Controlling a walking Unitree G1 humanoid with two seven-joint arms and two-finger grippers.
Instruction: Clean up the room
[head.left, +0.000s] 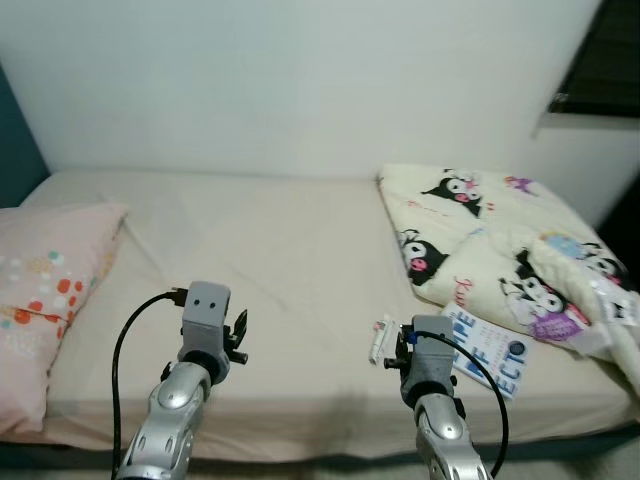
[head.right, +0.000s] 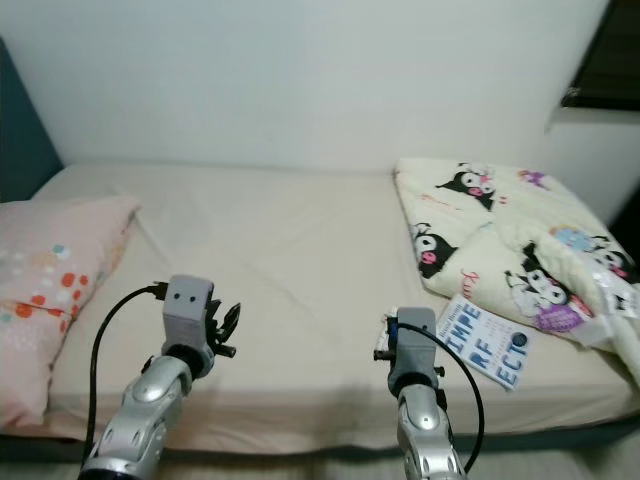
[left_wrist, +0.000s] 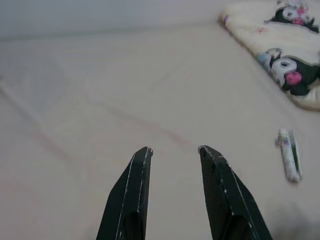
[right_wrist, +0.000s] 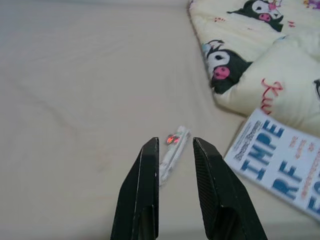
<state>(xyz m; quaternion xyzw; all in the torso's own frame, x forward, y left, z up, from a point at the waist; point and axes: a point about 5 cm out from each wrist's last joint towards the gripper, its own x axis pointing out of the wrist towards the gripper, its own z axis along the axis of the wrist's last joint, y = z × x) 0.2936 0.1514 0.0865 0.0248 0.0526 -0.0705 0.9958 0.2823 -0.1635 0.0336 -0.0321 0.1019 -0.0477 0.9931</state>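
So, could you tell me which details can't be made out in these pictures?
- Small white packet: its print is too small and blurred in the right wrist view; in the right eye view the right gripper partly covers it.
- Book: title cut off by the right wrist view's edge; a corner lies under the blanket.
- Pillow: cut off by the left eye view's edge.

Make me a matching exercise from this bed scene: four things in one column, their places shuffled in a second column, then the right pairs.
1. pillow
2. blanket
3. book
4. small packet

A. lying just ahead of the right gripper, in line with the gap between its fingers
B. at the bed's left edge
C. bunched over the bed's right side
D. flat at the blanket's near edge

Pairs: 1-B, 2-C, 3-D, 4-A
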